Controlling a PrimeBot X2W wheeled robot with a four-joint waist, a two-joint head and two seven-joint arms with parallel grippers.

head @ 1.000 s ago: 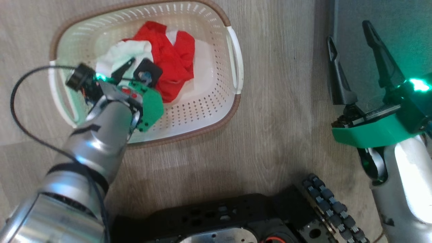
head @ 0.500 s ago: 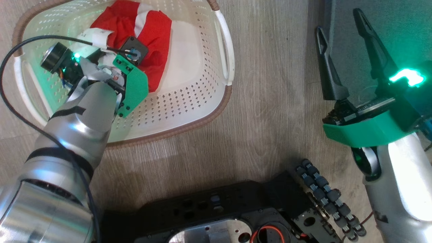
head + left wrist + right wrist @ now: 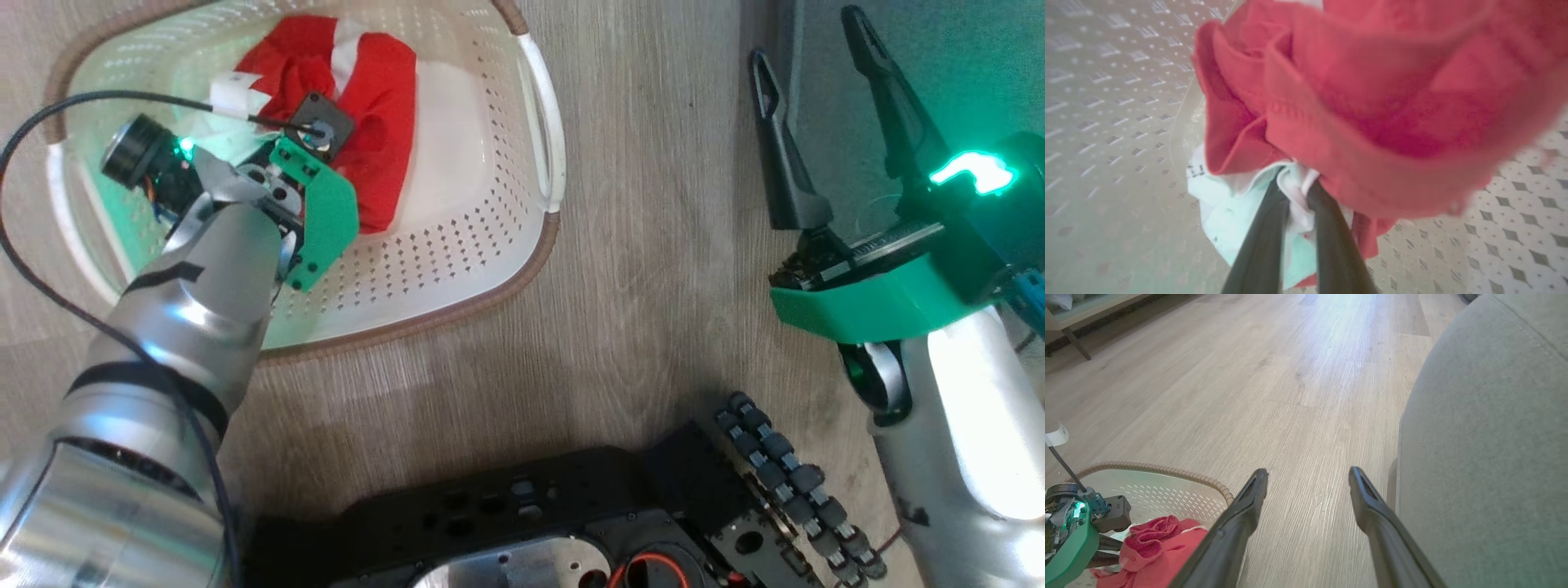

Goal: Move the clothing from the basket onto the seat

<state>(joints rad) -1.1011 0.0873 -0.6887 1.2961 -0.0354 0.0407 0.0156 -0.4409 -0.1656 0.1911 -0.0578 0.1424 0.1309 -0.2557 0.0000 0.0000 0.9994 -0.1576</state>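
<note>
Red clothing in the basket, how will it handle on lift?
Likely floppy: the clothing lies in soft folds, should drape. The left end effector pinches only a white edge, so the rest may slip free or drag on the basket wall.

The clothing [image 3: 384, 90] is soft red cloth, the basket [image 3: 457, 245] perforated cream plastic, the floor [image 3: 653, 245] matt wood-grain.

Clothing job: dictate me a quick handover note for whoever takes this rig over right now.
Left hand: shut on a white fold of the clothing, inside the basket.
Right hand: open, empty, above the floor beside the seat.
Done: grasp made.
Left: lift the clothing out, carry it to the seat, release, then check the basket for more.
</note>
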